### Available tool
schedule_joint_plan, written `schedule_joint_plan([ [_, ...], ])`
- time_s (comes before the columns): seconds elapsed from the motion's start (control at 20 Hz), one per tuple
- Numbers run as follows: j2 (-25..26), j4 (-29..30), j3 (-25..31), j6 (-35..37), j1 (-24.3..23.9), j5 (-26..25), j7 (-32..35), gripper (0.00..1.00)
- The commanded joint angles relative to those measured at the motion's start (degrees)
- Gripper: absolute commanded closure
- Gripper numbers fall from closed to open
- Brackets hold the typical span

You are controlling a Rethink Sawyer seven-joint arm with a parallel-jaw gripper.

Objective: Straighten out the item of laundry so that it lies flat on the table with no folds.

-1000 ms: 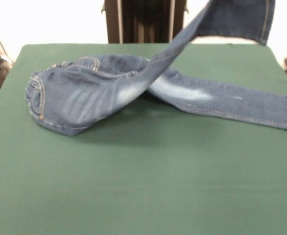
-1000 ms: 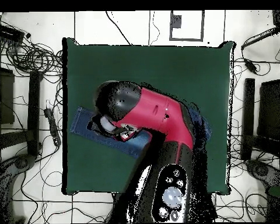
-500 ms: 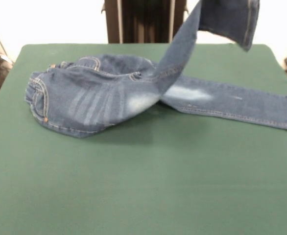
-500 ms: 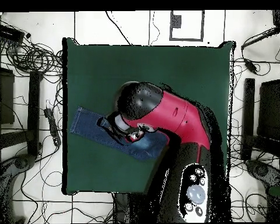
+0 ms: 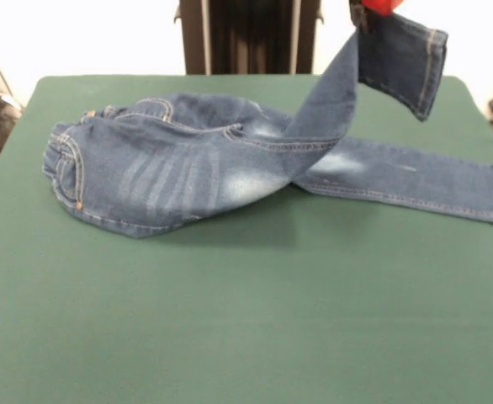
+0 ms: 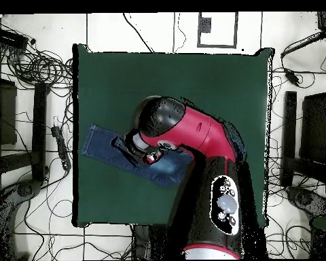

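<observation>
The item of laundry, a small pair of faded blue jeans, lies across the far half of the green table, waistband to the left. One leg lies flat, reaching the right edge. The other leg is lifted off the cloth, crosses over the flat one and hangs from my gripper at the top edge, shut on it near the hem. In the overhead view the red arm covers most of the jeans. Only the flat leg shows beside the gripper.
Tangled cables and dark equipment lie on the floor on both sides of the table. The flat leg's hem reaches the table's edge in the overhead view.
The held leg has come down and its hem now hangs lower. The gripper has dropped into the front view's top edge. The fold over the crotch has sagged flatter.
</observation>
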Motion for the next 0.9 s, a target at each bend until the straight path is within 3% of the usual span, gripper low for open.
schedule_joint_plan([
  [0.05,5.4,7.5,12.0,-4.7,-1.5,0.6,-8.5,1.00],
  [0.3,7.2,6.8,14.3,-6.6,-2.4,2.0,-5.5,1.00],
  [0.5,8.0,4.2,13.2,-8.1,-2.0,-1.5,-2.8,1.00],
  [0.9,4.3,3.6,11.0,-19.9,-2.6,-9.4,-6.3,1.00],
])
